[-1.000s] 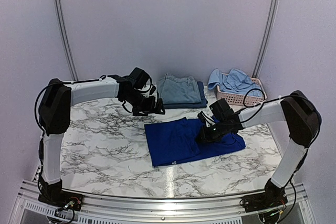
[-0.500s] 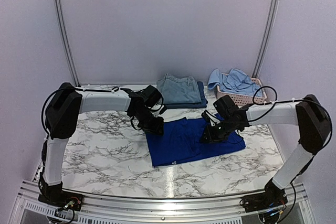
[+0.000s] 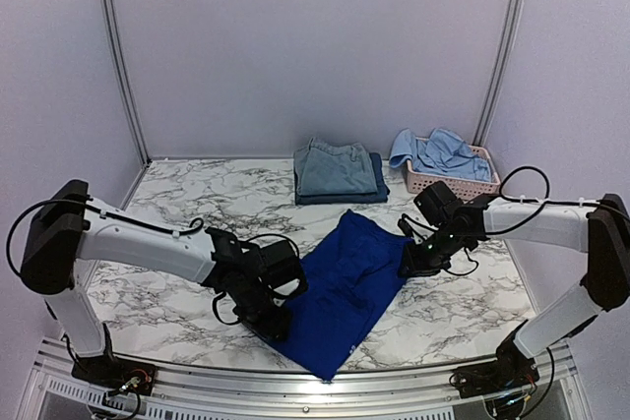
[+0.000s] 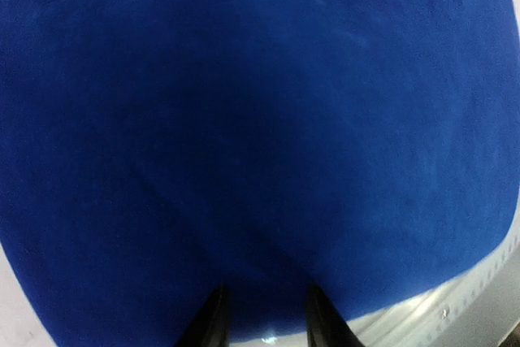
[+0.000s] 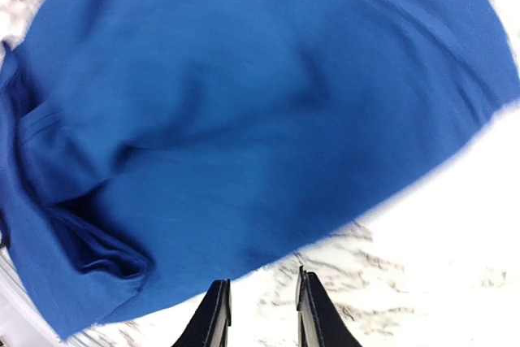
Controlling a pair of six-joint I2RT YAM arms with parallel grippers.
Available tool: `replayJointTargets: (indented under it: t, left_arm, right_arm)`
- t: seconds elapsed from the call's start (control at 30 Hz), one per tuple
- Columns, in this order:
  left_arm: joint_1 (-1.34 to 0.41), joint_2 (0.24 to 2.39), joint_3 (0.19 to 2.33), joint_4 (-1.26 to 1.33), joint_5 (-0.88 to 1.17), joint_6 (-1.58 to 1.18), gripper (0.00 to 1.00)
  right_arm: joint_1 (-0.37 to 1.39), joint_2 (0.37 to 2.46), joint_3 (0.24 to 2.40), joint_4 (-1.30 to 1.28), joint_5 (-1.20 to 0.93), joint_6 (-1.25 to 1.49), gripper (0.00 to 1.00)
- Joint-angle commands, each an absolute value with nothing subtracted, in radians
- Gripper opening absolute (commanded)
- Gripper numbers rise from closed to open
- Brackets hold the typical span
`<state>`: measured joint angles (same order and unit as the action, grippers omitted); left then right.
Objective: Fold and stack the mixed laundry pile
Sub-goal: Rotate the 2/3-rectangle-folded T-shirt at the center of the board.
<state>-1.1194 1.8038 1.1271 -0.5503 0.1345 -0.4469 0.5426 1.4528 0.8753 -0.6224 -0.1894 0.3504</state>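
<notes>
The left tool (image 4: 266,292) is open and empty just above the near-left hem of the royal-blue T-shirt (image 3: 349,277), while the right tool (image 5: 260,286) hovers narrowly spread and empty over bare marble just off the shirt's right edge. To spread it well, I would take the near-left hem and that right edge and draw both sides evenly and low, away from the near edge of the desk (image 3: 187,218), which one corner overhangs. Folded denim (image 3: 333,166) lies at the far edge beside a pink basket (image 3: 448,184), pale walls around.
</notes>
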Motion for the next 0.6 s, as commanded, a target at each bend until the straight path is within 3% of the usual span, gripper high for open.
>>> replayJointTargets:
  t: [0.0, 0.23, 0.33, 0.57]
  left_arm:
    - [-1.098, 1.664, 1.118, -0.622, 0.155, -0.537, 0.42]
    - [-0.953, 1.520, 1.159, -0.611, 0.100, -0.545, 0.71]
    - [-0.890, 1.431, 1.127, -0.600, 0.044, -0.567, 0.98]
    - [-0.783, 1.259, 0.991, -0.558, 0.005, -0.638, 0.99]
  right_arm:
    - [0.540, 1.456, 0.856, -0.619, -0.154, 0.381, 0.24]
    - [0.540, 1.665, 0.947, -0.505, -0.145, 0.320, 0.24]
    - [0.540, 1.769, 1.007, -0.503, -0.127, 0.254, 0.24]
    - [0.558, 1.953, 1.187, -0.490, -0.140, 0.071, 0.24]
